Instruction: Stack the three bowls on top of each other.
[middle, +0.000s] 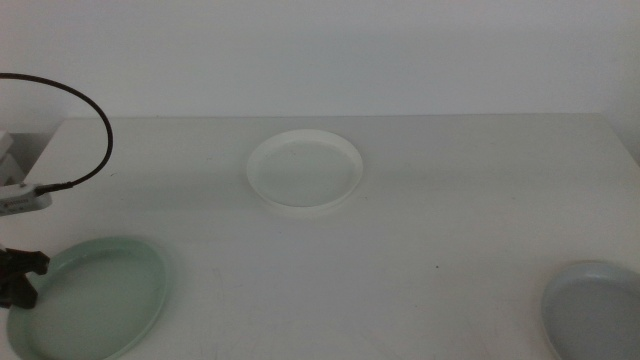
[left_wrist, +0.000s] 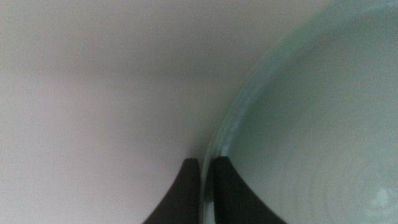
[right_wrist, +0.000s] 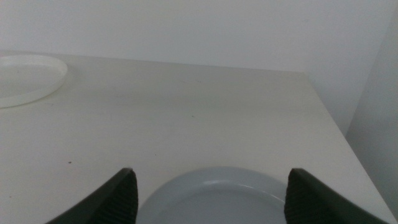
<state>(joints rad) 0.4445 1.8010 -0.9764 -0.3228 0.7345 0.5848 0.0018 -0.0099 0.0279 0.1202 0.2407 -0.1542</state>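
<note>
The left gripper (middle: 22, 278) is clamping its jaws on the rim of the pale mint green bowl (middle: 95, 298), which is sitting at the table's (middle: 450, 210) near left corner. The right gripper (right_wrist: 210, 186) is hanging with jaws spread wide above the light grey-blue bowl (middle: 595, 312) at the near right corner. The creamy white bowl (middle: 305, 170) is lying alone toward the far edge, near the middle.

Grey-blue bowl (middle: 596, 312) runs off the corner; mint bowl (middle: 92, 298) clipped at the bottom edge, left gripper (middle: 20, 277) half out of view.
</note>
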